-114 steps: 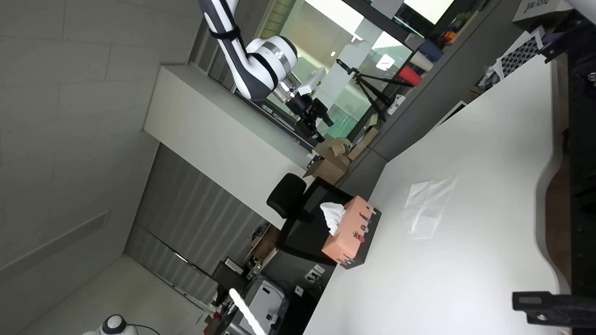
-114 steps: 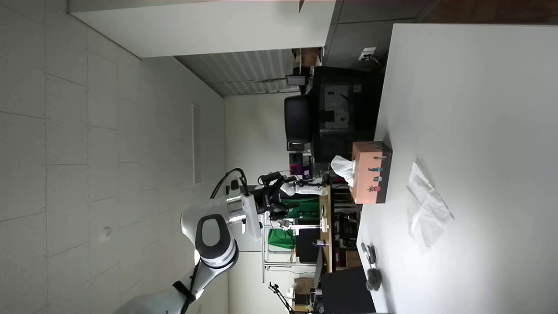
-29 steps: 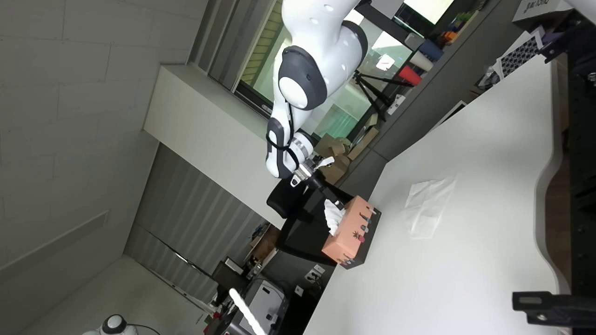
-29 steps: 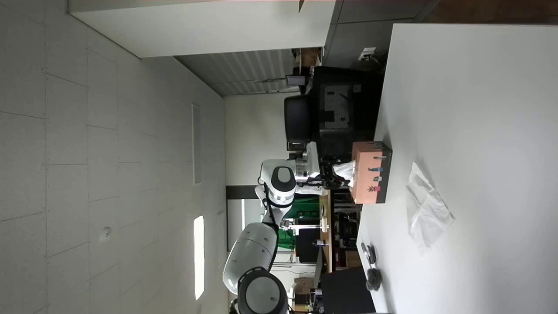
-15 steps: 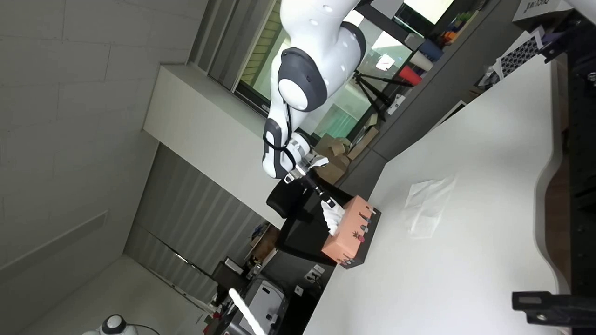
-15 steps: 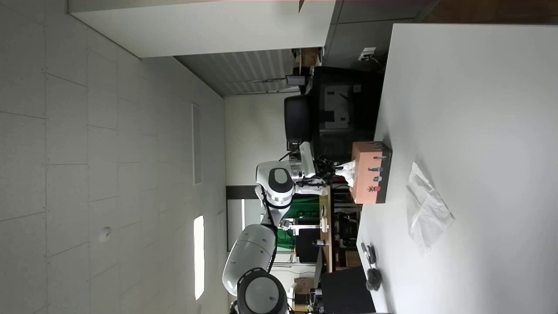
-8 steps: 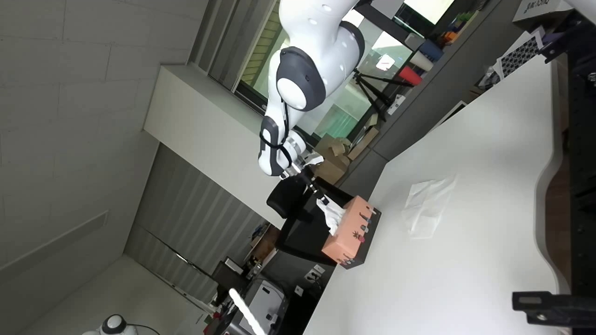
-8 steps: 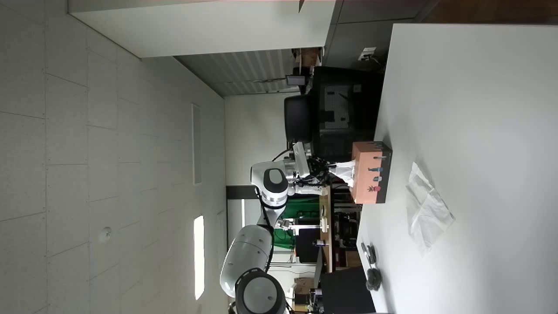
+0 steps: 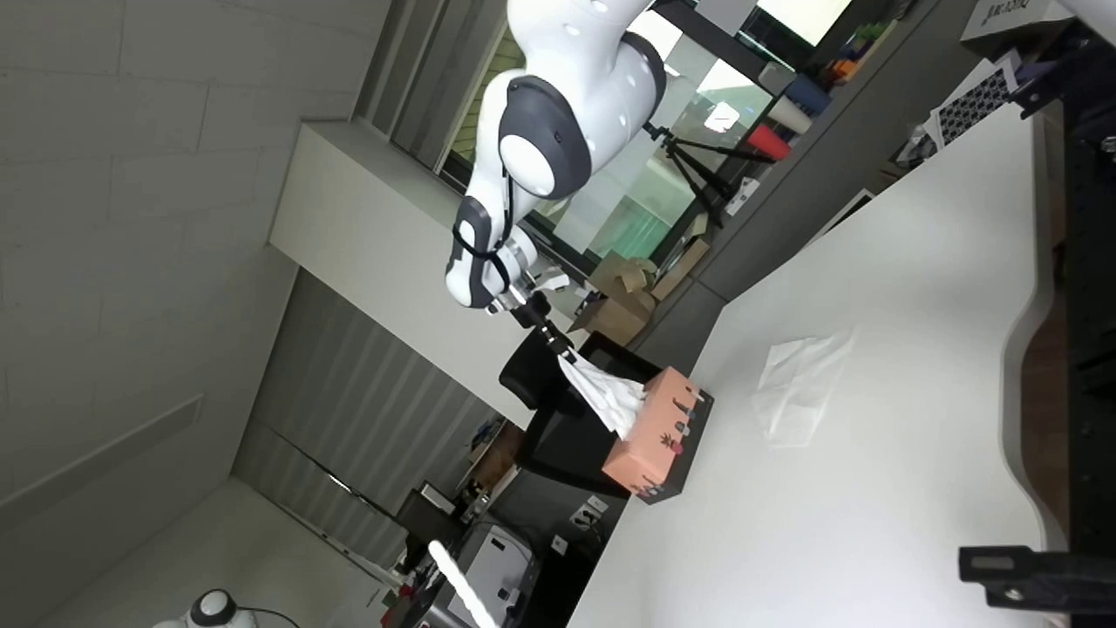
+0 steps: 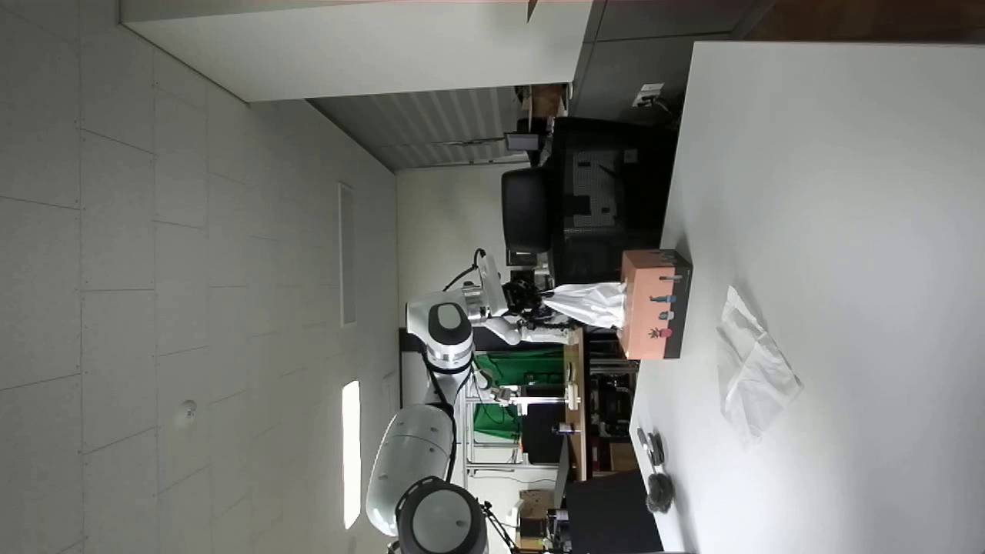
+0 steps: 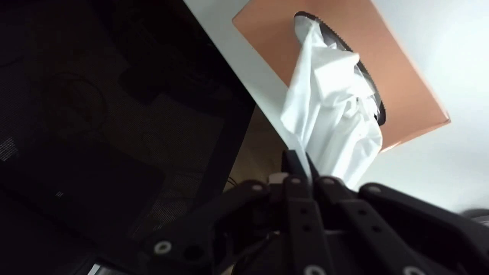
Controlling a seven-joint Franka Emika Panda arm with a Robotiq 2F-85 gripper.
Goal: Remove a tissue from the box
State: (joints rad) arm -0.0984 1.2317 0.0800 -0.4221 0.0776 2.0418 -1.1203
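Note:
The tissue box (image 9: 641, 453) is salmon-orange with a dark base and stands near the table's edge. Both exterior views show a white tissue (image 10: 589, 302) stretched from the box's slot to my gripper (image 9: 567, 355). In the wrist view the gripper (image 11: 301, 163) is shut, with a fold of the tissue (image 11: 332, 91) pinched between its fingertips. The tissue's lower end is still inside the oval opening of the box (image 11: 401, 76), so its full length is hidden. The box sits flat on the table.
Another white tissue (image 10: 754, 369) lies spread on the white table (image 10: 846, 192). Beyond the table edge, close to the box, stands a black chair (image 10: 527, 211). Small dark objects (image 10: 659, 492) lie near the table's edge in an exterior view.
Over the last second my gripper has risen away from the box, drawing the tissue out longer and tauter. The box has stayed in place. Earlier the gripper came down to the tissue from higher up.

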